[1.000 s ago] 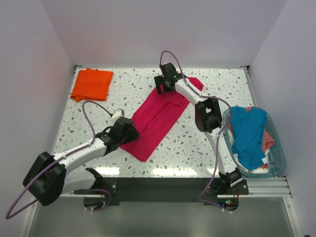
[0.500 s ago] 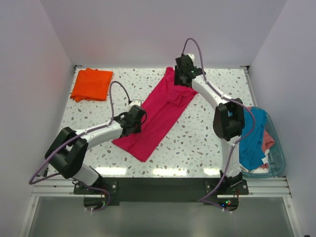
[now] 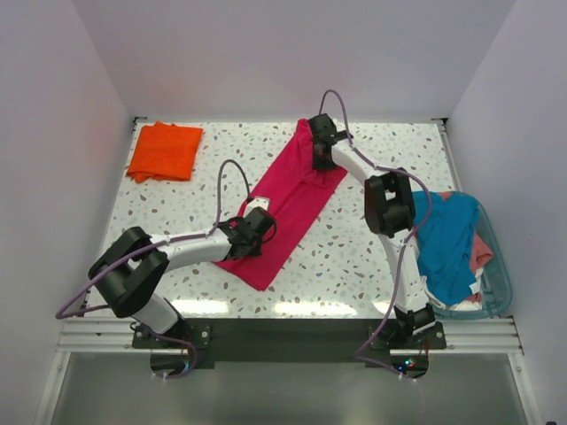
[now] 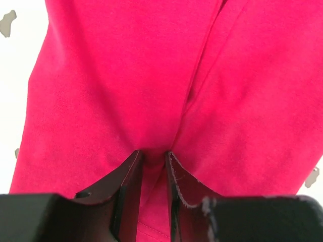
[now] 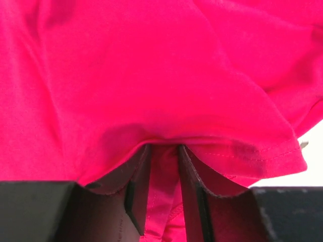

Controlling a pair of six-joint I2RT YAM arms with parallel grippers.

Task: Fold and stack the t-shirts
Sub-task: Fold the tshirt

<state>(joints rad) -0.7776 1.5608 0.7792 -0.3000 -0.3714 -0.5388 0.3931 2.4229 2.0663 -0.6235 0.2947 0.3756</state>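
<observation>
- Nearest, on the right, we see one clear tub with a blue rim. It holds a blue shirt draped over a pink shirt, and the right arm hides part of the tub's left rim.
- The left gripper sits on the near half of the red shirt, its jaws narrow and pinching a ridge of the cloth.
- That shirt lies as a long strip, slanting across the middle of the table.
- At the shirt's far end, the right gripper has narrow jaws with a fold of the same cloth between them.
- An orange shirt lies folded in the far left corner, well apart.
- We count four shirts, two arms and one tub.
- The table is white and speckled; plain pale walls close three sides.
</observation>
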